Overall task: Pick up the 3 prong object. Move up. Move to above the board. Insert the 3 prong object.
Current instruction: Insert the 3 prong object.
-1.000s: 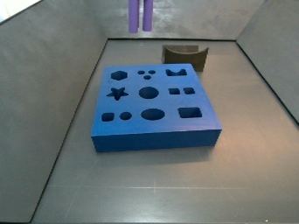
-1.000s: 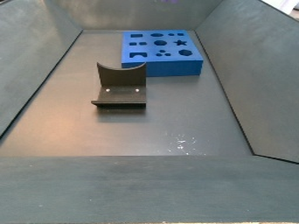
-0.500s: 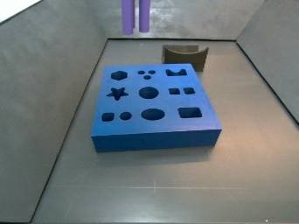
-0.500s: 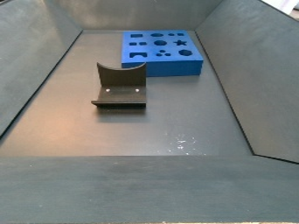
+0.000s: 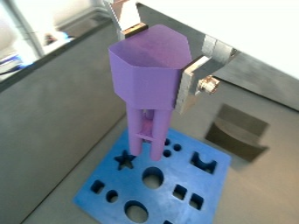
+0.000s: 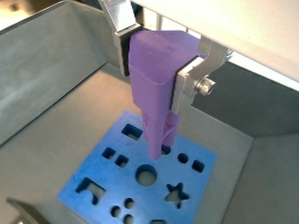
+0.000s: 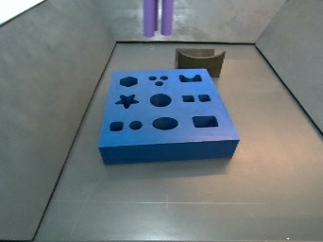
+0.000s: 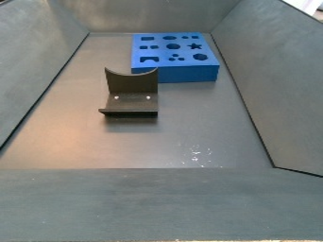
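My gripper [image 5: 162,54] is shut on the blocky top of the purple 3 prong object [image 5: 149,80], seen in both wrist views [image 6: 158,87]. The silver fingers [image 6: 193,74] press its two sides. The prongs hang straight down, high above the blue board [image 5: 117,185], over its far part near the round holes [image 6: 146,175]. In a side view only the prong tips [image 7: 157,17] show at the top edge, above the floor behind the board [image 7: 164,113]; the gripper itself is out of frame. In a side view the board [image 8: 176,55] lies at the far end, and neither the piece nor the gripper shows.
A dark brown curved holder [image 7: 201,60] stands on the floor just behind the board's far right corner; it also shows in a side view [image 8: 128,93] and a wrist view [image 5: 239,131]. Grey sloped walls enclose the floor on all sides.
The prong tips in the side view shifted slightly left, then right, staying at about the same height. The board and the holder have not moved.
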Robot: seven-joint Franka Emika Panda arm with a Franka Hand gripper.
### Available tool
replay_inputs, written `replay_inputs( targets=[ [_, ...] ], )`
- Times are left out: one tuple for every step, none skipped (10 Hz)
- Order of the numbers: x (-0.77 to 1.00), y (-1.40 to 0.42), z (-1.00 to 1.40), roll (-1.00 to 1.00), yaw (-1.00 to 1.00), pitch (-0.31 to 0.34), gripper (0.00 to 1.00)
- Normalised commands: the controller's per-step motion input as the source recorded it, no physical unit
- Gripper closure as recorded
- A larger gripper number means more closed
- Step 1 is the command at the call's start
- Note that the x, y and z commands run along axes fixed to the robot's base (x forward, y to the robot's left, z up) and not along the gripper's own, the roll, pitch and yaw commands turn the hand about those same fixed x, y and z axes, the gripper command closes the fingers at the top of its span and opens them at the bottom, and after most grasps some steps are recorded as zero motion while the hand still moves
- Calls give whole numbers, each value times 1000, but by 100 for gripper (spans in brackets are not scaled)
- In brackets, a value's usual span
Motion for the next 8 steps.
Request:
replay_inputs(
  targets=[
    [171,157,-200,0,-831,19,100],
    [57,86,-223,0,-900,20,100],
    [0,0,-240,0,-989,19,100],
    [0,0,-249,0,-1000,14,100],
    [0,0,-237,0,-1000,3,100],
    [0,0,-86,0,-1000,-7,100],
    [109,60,-114,0,-943,-53,100],
    [226,191,-143,0,-814,-64,100]
  ],
)
